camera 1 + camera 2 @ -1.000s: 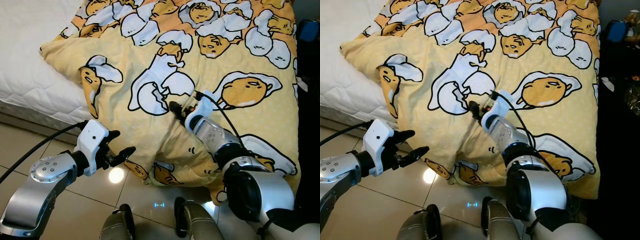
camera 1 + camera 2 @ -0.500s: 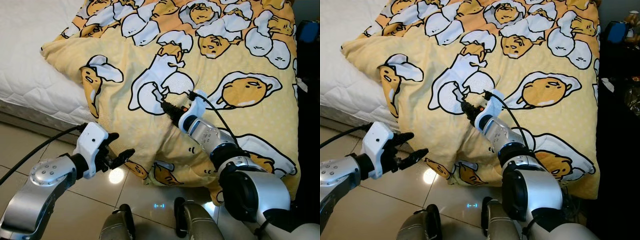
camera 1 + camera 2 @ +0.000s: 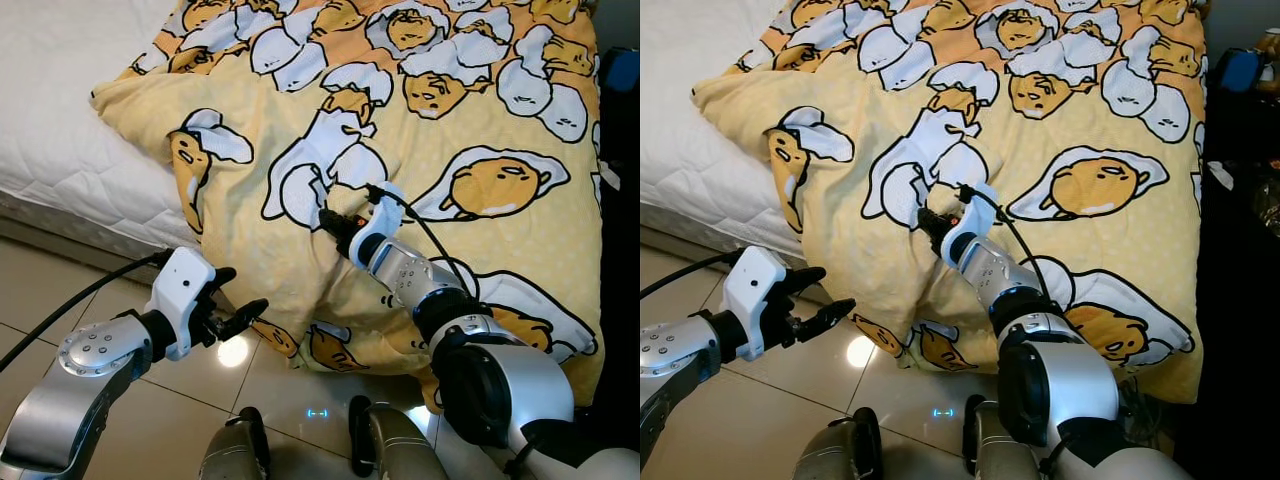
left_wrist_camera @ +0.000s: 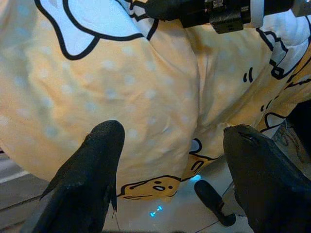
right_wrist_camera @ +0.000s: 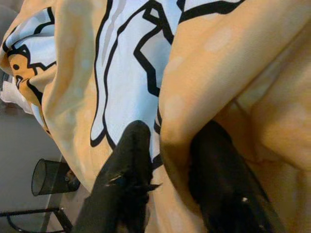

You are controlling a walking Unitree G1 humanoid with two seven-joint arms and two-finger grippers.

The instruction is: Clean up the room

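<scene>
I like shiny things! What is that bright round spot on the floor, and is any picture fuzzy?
In the left eye view, the bright spot is a light's glare on the glossy floor tiles, beside the left tool. In the left wrist view, the blanket looks soft and blurry close up. In the right wrist view, the right tool's fingers look fuzzy too.

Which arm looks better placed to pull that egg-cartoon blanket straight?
The right. Its claw is pinching a fold of the blanket on the bed. The left claw hangs open over the floor tiles, beside the drooping edge, touching nothing.

Yellow blanket (image 3: 480, 120) with white-and-orange cartoon egg print; white mattress (image 3: 60, 90)
</scene>
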